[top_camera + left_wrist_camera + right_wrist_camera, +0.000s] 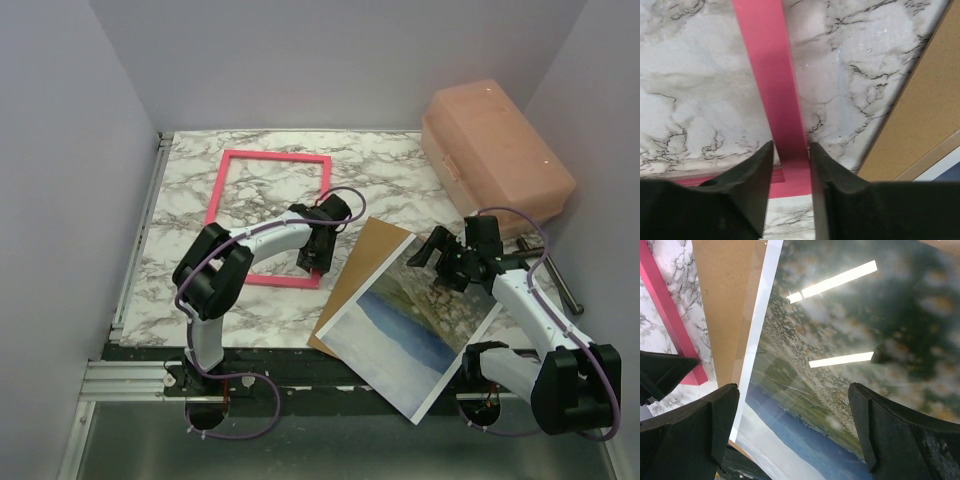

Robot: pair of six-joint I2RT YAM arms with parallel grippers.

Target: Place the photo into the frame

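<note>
Grip check: left fingers clasp the frame rail between them; right fingers gape over the photo. Keep rail centred, lift level.

Frame flat on worktop, left of centre, toward back. Backing board right of frame, its left edge just beside frame's near right corner. Photo on top of board, covering board's right part; photo's near corner overhangs worktop's front edge. Box at back right, behind photo. Left hand at frame's near right corner, fingers either side of right bar. Right hand over photo's far end, fingers spread wide.
</note>
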